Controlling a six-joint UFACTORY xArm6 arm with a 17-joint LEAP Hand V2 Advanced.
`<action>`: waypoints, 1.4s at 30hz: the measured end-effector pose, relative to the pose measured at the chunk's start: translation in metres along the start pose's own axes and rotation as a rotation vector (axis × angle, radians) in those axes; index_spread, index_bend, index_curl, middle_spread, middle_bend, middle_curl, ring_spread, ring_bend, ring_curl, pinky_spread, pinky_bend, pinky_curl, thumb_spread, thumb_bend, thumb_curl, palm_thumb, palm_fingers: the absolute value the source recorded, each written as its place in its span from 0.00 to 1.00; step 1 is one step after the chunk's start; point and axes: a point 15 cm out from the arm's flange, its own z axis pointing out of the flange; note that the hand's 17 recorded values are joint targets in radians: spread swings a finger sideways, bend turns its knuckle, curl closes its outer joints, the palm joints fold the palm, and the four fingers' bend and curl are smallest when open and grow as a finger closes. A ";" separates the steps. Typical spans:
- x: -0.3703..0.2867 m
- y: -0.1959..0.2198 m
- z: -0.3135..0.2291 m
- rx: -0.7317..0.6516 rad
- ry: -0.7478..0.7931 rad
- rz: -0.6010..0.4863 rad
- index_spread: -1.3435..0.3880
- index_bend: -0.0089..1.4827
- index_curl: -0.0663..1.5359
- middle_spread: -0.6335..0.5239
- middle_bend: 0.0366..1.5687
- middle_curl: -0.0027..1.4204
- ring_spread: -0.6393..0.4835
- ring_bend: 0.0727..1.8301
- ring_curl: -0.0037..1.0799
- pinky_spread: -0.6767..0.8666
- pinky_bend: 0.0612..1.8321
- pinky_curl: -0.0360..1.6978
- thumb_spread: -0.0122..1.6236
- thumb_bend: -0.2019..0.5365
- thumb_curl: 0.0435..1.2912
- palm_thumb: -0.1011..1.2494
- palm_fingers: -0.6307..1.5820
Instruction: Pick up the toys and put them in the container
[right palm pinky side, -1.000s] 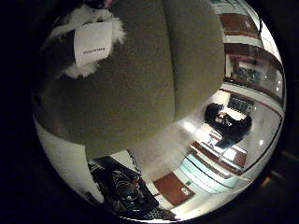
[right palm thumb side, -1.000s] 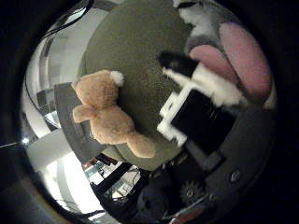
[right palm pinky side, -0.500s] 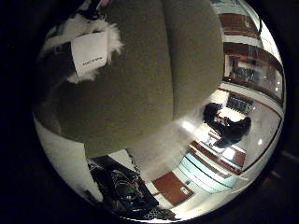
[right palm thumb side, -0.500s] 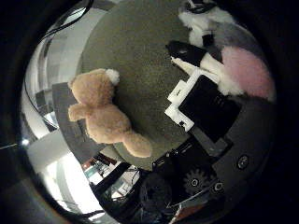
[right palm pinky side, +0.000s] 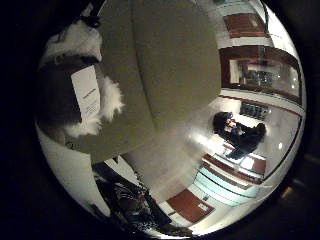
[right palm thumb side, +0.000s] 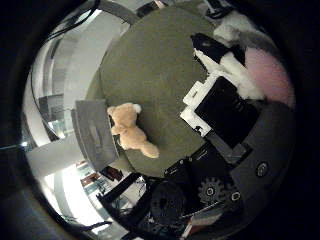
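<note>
Hand (right palm thumb side: 220, 110), thumb-side palm view: white and black finger parts reach in over a grey, white and pink plush toy (right palm thumb side: 250, 75) pressed close against them. The fingers look curled round this plush; I read it as grasped. Geared parts and dark arm body fill the near edge of this view.

Same view, the round olive-green surface (right palm thumb side: 155, 65) lies well off from the palm. Most of its top is bare. A tan teddy bear (right palm thumb side: 130, 132) lies on it near the rim. Just beside the bear, at that rim, stands a grey container (right palm thumb side: 92, 132); bear and container look to be touching or nearly so, cannot tell which. Beyond the rim is pale floor, and a dark framework shows past the surface edge nearest the arm.

Little-finger-side palm view: the held plush fills one side, close to the palm, dark grey and white fur with a white tag (right palm pinky side: 86, 95) hanging flat across it. Behind it the olive surface curves to a clean rim. Past that rim, open glossy floor (right palm pinky side: 170, 160) runs on to the room walls.
</note>
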 end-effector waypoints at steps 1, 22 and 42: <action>0.001 -0.002 -0.010 0.006 0.003 -0.004 0.64 0.76 0.54 0.43 0.88 0.48 0.38 0.75 0.65 0.33 0.82 0.40 0.61 0.25 0.47 0.88 0.79; -0.139 0.050 -0.203 0.079 0.033 -0.236 0.63 0.75 0.56 0.44 0.88 0.46 0.38 0.74 0.68 0.32 0.77 0.49 0.61 0.25 0.53 0.86 0.80; -0.384 0.180 -0.260 0.121 -0.064 -0.571 0.63 0.74 0.56 0.43 0.88 0.47 0.37 0.74 0.70 0.31 0.74 0.53 0.61 0.25 0.55 0.86 0.80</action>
